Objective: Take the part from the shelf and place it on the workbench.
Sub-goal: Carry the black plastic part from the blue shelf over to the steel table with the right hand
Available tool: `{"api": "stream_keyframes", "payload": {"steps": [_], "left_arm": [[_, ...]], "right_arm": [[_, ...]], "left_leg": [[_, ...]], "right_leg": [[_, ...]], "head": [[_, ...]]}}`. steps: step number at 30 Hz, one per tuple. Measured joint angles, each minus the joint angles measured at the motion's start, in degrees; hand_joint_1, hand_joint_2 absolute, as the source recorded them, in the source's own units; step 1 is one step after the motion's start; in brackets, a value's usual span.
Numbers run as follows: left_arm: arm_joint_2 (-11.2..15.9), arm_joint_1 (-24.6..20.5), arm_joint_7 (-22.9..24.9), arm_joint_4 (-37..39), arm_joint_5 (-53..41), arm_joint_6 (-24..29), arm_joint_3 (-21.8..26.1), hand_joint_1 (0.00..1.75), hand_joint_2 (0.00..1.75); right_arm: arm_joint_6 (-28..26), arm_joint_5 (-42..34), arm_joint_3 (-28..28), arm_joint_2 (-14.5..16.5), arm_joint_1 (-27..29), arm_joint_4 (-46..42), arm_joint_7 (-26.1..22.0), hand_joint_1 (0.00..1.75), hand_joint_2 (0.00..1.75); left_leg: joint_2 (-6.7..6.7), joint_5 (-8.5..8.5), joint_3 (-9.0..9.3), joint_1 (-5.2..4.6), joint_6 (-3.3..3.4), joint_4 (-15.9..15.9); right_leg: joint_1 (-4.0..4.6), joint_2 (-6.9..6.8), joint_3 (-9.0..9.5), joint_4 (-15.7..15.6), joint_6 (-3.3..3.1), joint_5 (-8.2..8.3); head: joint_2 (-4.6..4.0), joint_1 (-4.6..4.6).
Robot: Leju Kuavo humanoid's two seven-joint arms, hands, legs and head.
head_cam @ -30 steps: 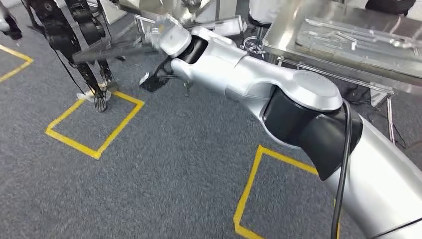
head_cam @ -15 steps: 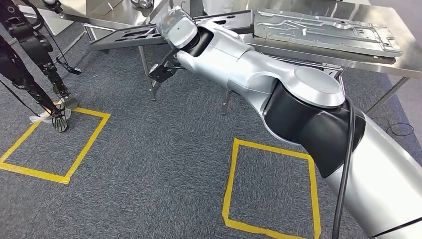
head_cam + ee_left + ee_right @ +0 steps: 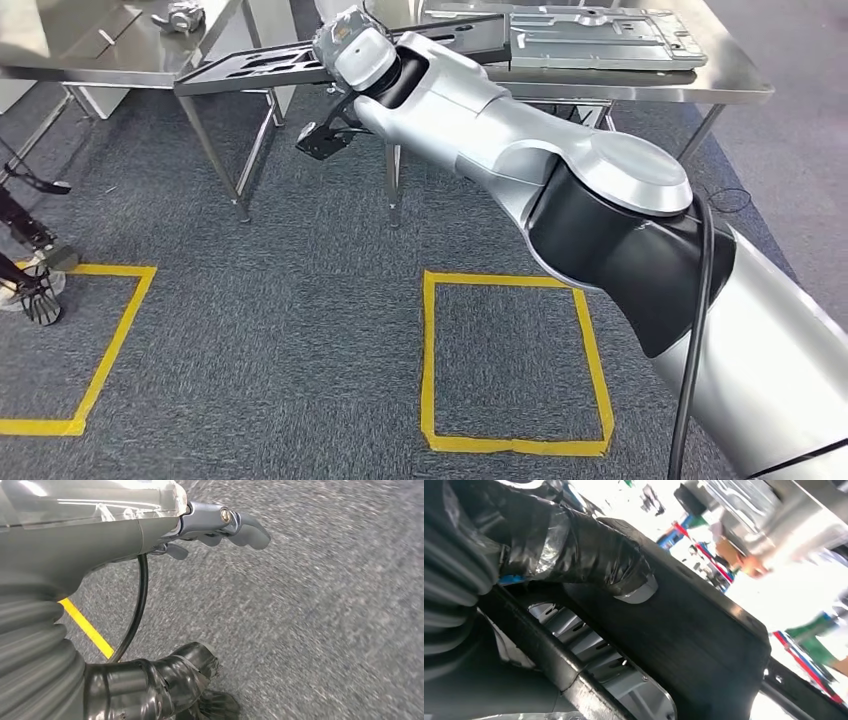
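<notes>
The right hand (image 3: pixel 352 55) grips the part (image 3: pixel 260 72), a long, flat black panel with cut-out slots, which juts out from the hand toward 9 o'clock in the head view. In the right wrist view the taped thumb (image 3: pixel 589 550) presses flat on the part's (image 3: pixel 684 630) dark face, and the fingers are hidden behind the panel, so the hold is plain but the finger layout is not. The part's far end hangs in the air over the front edge of the left steel table, level with its top; whether it touches that top cannot be told.

The workbench (image 3: pixel 700 85) stands at 12 to 1 o'clock, a steel table bearing a large silver stamped sheet (image 3: pixel 600 35). The near end of the part lies just at that table's front edge beside the sheet. A second steel table (image 3: pixel 90 55) sits at 10 o'clock with a small grey object (image 3: pixel 180 16) on it.

On the grey carpet (image 3: pixel 300 330), yellow tape marks 1 square (image 3: pixel 430 360) at 6 o'clock and another (image 3: pixel 100 350) at 8 o'clock.

The left hand (image 3: pixel 215 527) hangs over the carpet (image 3: pixel 325 605), fingers loosely curled and holding nothing, with its thumb (image 3: pixel 165 680) set apart from them.
</notes>
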Motion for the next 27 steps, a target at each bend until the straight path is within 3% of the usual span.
{"api": "stream_keyframes", "payload": {"steps": [2, 4, 5, 6, 7, 9, 11, 13, 14, 16, 18, 20, 21, 22, 24, 26, 27], "left_arm": [[0.05, 0.13, -0.01, 0.00, 0.00, 0.00, 0.00, 0.00, 1.75], [0.12, 0.48, 0.00, 0.00, 0.00, 0.01, 0.00, 0.00, 1.75], [0.16, 0.61, 0.01, 0.00, 0.00, 0.01, 0.00, 0.00, 1.75], [0.19, 0.65, 0.01, 0.00, 0.00, 0.02, 0.00, 0.00, 1.75], [0.20, 0.63, 0.01, 0.00, 0.00, 0.02, 0.00, 0.00, 1.75], [0.31, 0.59, 0.01, 0.00, 0.00, 0.02, 0.00, 0.00, 1.75], [0.44, 0.61, 0.01, 0.01, 0.04, 0.02, 0.00, 0.00, 1.75], [0.53, 0.44, 0.01, 0.02, 0.14, 0.02, 0.00, 0.00, 1.75], [0.55, 0.33, 0.01, 0.03, 0.19, 0.02, 0.00, 0.00, 1.75], [0.57, 0.31, -0.03, 0.04, 0.26, -0.01, 0.00, 0.00, 1.75], [0.61, 0.39, -0.07, 0.04, 0.29, -0.03, 0.00, 0.00, 1.75], [0.63, 0.42, -0.08, 0.04, 0.31, -0.04, 0.00, 0.00, 1.75], [0.64, 0.41, -0.08, 0.04, 0.32, -0.04, 0.00, 0.00, 1.75], [0.64, 0.42, -0.08, 0.04, 0.32, -0.04, 0.00, 0.00, 1.75], [0.66, 0.42, -0.08, 0.04, 0.33, -0.04, 0.00, 0.00, 1.75], [0.68, 0.40, -0.09, 0.05, 0.31, -0.04, 0.00, 0.00, 1.75], [0.68, 0.38, -0.10, 0.05, 0.30, -0.04, 0.00, 0.00, 1.75]], "right_arm": [[-0.01, 0.09, -0.25, 0.12, -0.08, 0.12, 0.01, 1.75, 1.75], [0.00, 0.13, -0.31, 0.32, 0.09, 0.20, -0.04, 1.75, 1.75], [0.01, 0.12, -0.31, 0.44, 0.26, 0.20, -0.09, 1.75, 1.75], [0.01, 0.11, -0.31, 0.53, 0.43, 0.21, -0.13, 1.75, 1.75], [0.01, 0.11, -0.31, 0.56, 0.55, 0.22, -0.15, 1.75, 1.75], [0.01, 0.13, -0.31, 0.57, 0.57, 0.28, -0.16, 1.75, 1.75], [-0.01, 0.13, -0.31, 0.63, 0.60, 0.37, -0.17, 1.75, 1.75], [-0.03, 0.12, -0.34, 0.55, 0.76, 0.46, -0.18, 1.75, 1.75], [-0.05, 0.12, -0.41, 0.43, 0.82, 0.50, -0.17, 1.75, 1.75], [-0.07, 0.13, -0.69, 0.27, 0.71, 0.55, -0.09, 1.75, 1.75], [-0.06, 0.14, -1.00, 0.43, 0.76, 0.56, -0.06, 1.75, 1.75], [-0.04, 0.14, -1.11, 0.67, 1.17, 0.55, -0.14, 1.75, 1.75], [-0.02, 0.15, -1.13, 0.71, 1.37, 0.56, -0.16, 1.75, 1.75], [-0.02, 0.19, -1.17, 0.72, 1.45, 0.56, -0.18, 1.75, 1.75], [-0.02, 0.36, -1.40, 0.74, 1.26, 0.57, -0.18, 1.75, 1.75], [-0.06, 0.70, -1.68, 0.96, 1.03, 0.56, -0.17, 1.75, 1.75], [-0.06, 0.86, -1.76, 1.06, 1.05, 0.57, -0.17, 1.75, 1.75]], "left_leg": [[-3.22, -2.87, -2.85, 0.20, -0.18, 5.77], [-4.58, -5.06, -7.00, 0.13, -0.11, 12.86], [-4.87, -4.72, -8.36, 0.09, -0.01, 14.51], [-5.08, -3.20, -8.79, 0.06, 0.17, 14.04], [-5.40, -0.77, -8.30, 0.02, 0.44, 11.52], [-7.48, 3.74, -5.93, 0.03, 1.18, 4.25], [-9.25, 4.88, -4.07, 0.02, 1.61, -0.14], [-8.66, 4.45, -3.21, -0.07, 1.81, -1.30], [-7.91, 4.56, -2.82, -0.02, 1.97, -1.76], [-6.42, 4.75, -1.98, 0.26, 2.41, -2.82], [-4.89, 4.53, -1.45, 0.29, 2.70, -3.17], [-3.33, 4.01, -1.02, 0.44, 2.68, -3.01], [-2.64, 3.67, -0.79, 0.58, 2.55, -2.84], [-1.97, 3.26, -0.52, 0.73, 2.33, -2.60], [-0.69, 2.28, -0.04, 0.78, 1.59, -1.95], [0.54, 1.45, 0.31, 0.37, 0.71, -1.47], [1.24, 1.19, 0.51, 0.14, 0.36, -1.47]], "right_leg": [[-0.17, 1.28, 0.30, -0.15, -0.56, -0.11], [0.00, 2.86, 0.49, -0.10, -0.98, -0.29], [0.12, 3.80, 0.67, -0.07, -1.12, -0.39], [0.24, 4.76, 0.89, -0.05, -1.20, -0.52], [0.35, 5.66, 1.15, -0.03, -1.23, -0.66], [0.49, 7.24, 1.43, 0.06, -1.10, -0.94], [0.28, 8.63, 1.23, 0.18, -0.68, -1.06], [-0.04, 10.04, 1.02, -0.04, 0.06, -0.94], [-0.03, 9.82, 0.97, 0.01, 0.40, -1.03], [0.23, 6.62, -0.23, 2.51, 0.96, -2.59], [-0.10, 2.70, -3.77, 9.30, 1.51, -5.67], [-0.83, 1.47, -6.99, 14.87, 2.14, -6.88], [-1.18, 1.17, -7.18, 14.79, 2.44, -5.89], [-1.47, 0.67, -6.22, 12.46, 2.71, -3.94], [-1.37, -2.10, -2.84, 5.05, 2.98, -0.31], [-0.68, -4.43, -1.12, 1.12, 2.41, 0.43], [-0.31, -4.49, -1.09, 1.04, 1.97, 0.04]], "head": [[-0.01, -0.01], [-0.01, -0.01], [-0.01, -0.01], [-0.01, -0.01], [-0.01, -0.01], [-0.01, 0.01], [-0.01, 0.02], [-0.01, 0.00], [-0.01, 0.02], [-0.01, 0.04], [-0.01, 0.03], [-0.01, 0.03], [-0.01, 0.04], [-0.01, 0.04], [-0.01, 0.05], [-0.01, 0.02], [-0.01, 0.01]]}}
